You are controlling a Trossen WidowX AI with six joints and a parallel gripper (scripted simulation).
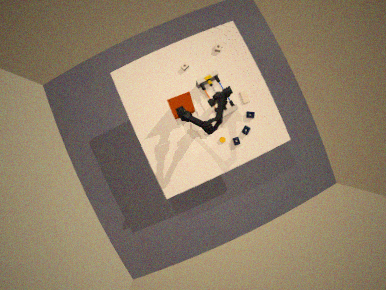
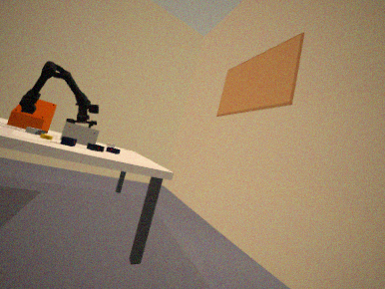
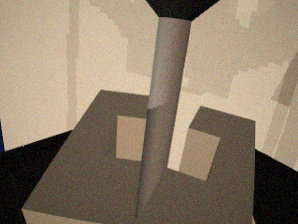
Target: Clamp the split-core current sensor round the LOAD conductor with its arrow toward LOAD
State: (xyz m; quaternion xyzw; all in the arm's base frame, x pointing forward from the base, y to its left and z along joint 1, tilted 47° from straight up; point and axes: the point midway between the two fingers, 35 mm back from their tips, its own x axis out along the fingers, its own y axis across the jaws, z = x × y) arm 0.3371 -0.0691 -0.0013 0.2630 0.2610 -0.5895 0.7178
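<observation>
My gripper (image 3: 168, 147) (image 2: 85, 120) is shut on the current sensor, with a black finger at each side of it in the wrist view. The sensor (image 3: 75, 170) is a grey-brown body with two pale inner blocks, and a gap shows between its two arms at the far side. A grey conductor (image 3: 167, 65) runs down from a black support, across that gap and over the middle of the sensor. I cannot tell how deep it sits in the sensor. No arrow and no LOAD marker can be read. In the top view the arm covers the sensor.
The conductor stand with a grey panel (image 2: 75, 132) is beneath the gripper. An orange box (image 1: 175, 103) (image 2: 46, 112) is near the arm's base. Several dark blue blocks (image 1: 250, 115) (image 2: 69, 142), a yellow piece (image 1: 222, 140) (image 2: 46, 136) and small pale blocks (image 1: 185, 67) (image 1: 217, 48) are on the table.
</observation>
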